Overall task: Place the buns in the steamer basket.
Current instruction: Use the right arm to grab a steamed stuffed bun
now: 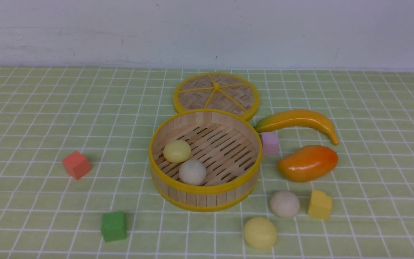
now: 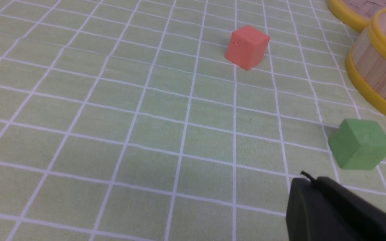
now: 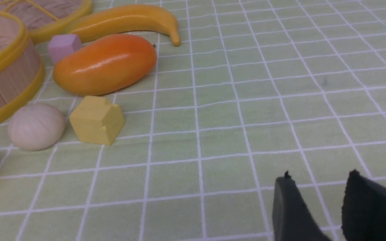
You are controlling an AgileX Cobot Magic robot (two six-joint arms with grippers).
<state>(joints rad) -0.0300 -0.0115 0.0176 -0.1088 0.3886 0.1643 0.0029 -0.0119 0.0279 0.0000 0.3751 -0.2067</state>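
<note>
Front view: the basket sits mid-bench on the green checked cloth, with the lid lying flat behind it and touching its far rim. Two buns lie on the slatted floor, toward its left side: the inner yellow bun, and the inner white bun just in front of it. The other two lie on the bench, in front of the basket and to its right. The outer white bun is near the basket, and the outer yellow bun is closer to the camera. A yellow cube lies just right of the outer white bun. A mango, a banana and a pink cube sit to the basket's right; the pink cube is close to the basket. A red cube and a green cube lie to the left. Neither arm shows.

Left wrist view: the left claw is clenched – its dark fingers meet with nothing between them – over bare cloth near the green cube. The red cube lies farther off, and the basket wall shows at the edge.

Right wrist view: the right claw is released – cloth shows between its fingers – well apart from the outer white bun and the yellow cube. Only a sliver of the outer yellow bun shows at the frame edge.
</note>
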